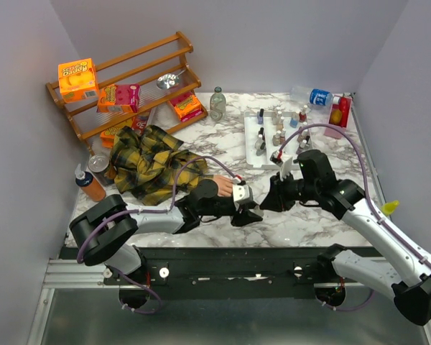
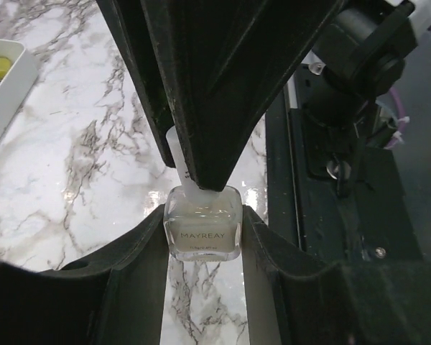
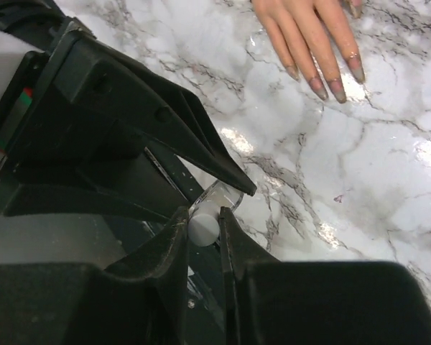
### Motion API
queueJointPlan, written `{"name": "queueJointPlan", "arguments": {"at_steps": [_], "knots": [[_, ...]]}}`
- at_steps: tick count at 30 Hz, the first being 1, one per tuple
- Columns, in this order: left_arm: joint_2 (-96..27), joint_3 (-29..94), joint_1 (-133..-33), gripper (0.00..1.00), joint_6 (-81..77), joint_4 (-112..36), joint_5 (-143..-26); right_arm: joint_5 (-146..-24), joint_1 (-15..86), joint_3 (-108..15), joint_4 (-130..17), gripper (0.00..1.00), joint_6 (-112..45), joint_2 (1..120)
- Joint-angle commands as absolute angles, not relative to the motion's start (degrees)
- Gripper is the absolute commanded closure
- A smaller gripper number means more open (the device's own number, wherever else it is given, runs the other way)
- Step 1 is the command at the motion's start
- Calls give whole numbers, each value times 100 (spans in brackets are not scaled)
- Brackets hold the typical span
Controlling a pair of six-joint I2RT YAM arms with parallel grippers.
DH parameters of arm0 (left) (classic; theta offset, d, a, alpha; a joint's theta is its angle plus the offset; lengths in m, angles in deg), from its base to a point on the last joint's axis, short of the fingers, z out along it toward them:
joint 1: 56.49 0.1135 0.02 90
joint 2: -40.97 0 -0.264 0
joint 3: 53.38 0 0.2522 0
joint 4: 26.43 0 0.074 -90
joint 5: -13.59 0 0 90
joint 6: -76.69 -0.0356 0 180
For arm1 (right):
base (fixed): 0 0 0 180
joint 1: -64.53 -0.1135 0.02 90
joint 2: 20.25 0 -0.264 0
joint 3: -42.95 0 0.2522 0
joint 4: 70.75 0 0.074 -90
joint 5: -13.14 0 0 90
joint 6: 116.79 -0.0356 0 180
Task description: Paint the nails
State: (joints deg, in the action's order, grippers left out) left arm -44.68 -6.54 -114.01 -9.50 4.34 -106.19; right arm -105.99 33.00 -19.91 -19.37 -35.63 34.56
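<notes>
Nails (image 3: 338, 88) of the small peach-coloured mannequin hand (image 3: 309, 18) rest on the white marble desk (image 3: 388, 180), close beside the left gripper (image 2: 202, 241). They are long and tinted a dull pinkish-brown. That gripper clamps a pale square glass polish bottle (image 2: 202, 224), while the right gripper (image 3: 203, 215) pinches its white cap (image 3: 203, 228). A crooked twist could tip the bottle and spill polish.

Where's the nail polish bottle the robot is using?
Left wrist view: the polish bottle is clamped in the left gripper, centre front of the marble table, while the right gripper pinches its cap.
</notes>
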Motion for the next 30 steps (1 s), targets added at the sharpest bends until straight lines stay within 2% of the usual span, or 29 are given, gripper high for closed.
{"name": "queueJointPlan", "arguments": {"at_steps": [1,2,5,12,14,18,30], "knots": [[-4227,-763,-11441,90,-609,816,-11608,-10641,3289,-2029,-2614,64,-3558,3389],[-4235,-710,-11450,91,-715,632,-11466,-10448,3289,-2038,-2614,54,-3636,3381],[-4332,-534,-11450,93,-830,200,-10632,-9861,3289,-2152,-2641,41,-3987,3433],[-4437,-350,-11494,92,-716,-81,-8619,-8996,3289,-2311,-2754,40,-4665,3539],[-4508,-253,-11494,93,-663,-204,-8345,-9005,3289,-2145,-2930,35,-4753,3469],[-4622,-121,-11503,93,-479,-258,-7967,-8979,3280,-1802,-3448,36,-5078,3354],[-4675,-112,-11503,93,-443,-108,-7966,-8697,3289,-1335,-4205,44,-5500,3424]]}}
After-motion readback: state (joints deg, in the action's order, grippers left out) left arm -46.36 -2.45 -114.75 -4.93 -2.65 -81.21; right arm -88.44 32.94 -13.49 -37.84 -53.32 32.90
